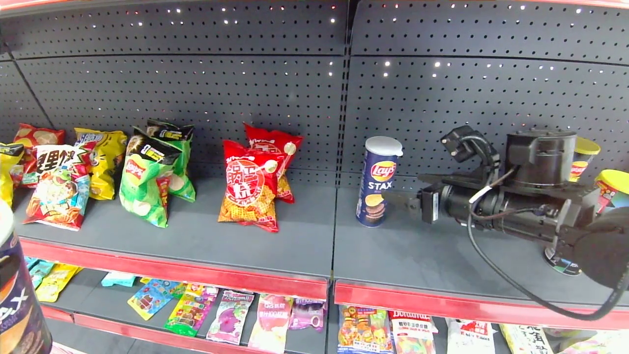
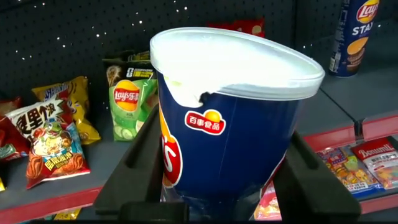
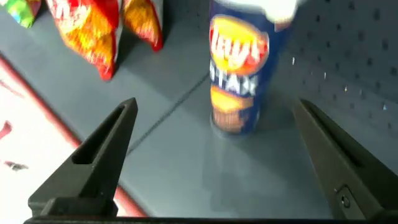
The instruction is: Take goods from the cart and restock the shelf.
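**A:** What is the right tool doing?

**B:** The right tool (image 3: pixel 214 104) is hanging low over the grey shelf (image 1: pixel 422 255). Its fingers are spreading wide apart and holding nothing. The upright blue can (image 1: pixel 377 182) with the white lid is standing just ahead of the fingertips, in line with the gap between them. It is looking slightly clear of them, though the wrist view is blurred there.

**A:** And the left one?

**B:** The left tool (image 2: pixel 221 168) is clamping a second blue can (image 2: pixel 230 124), white lid up, with its two fingers pressing on opposite sides of the body. It is hovering out in front of the shelf's red front edge (image 1: pixel 186 270).

**A:** What is lying around them?

**B:** Behind the standing can, the black pegboard wall (image 1: pixel 221 98) is closing the shelf off. Beyond the can from the right tool, a seam (image 1: pixel 335 231) is dividing two shelf boards. Past it two red bags (image 1: pixel 253 189) are leaning upright, and green bags (image 1: pixel 147 172) are standing farther on. Behind the right tool's wrist, yellow-lidded cups (image 1: pixel 585 152) are sitting against the wall.

**A:** Where is open room showing?

**B:** Bare shelf is stretching between the right tool and the red edge, and again between the can and the red bags. Below, a lower shelf (image 1: pixel 147 335) is carrying flat packets (image 1: pixel 231 314).
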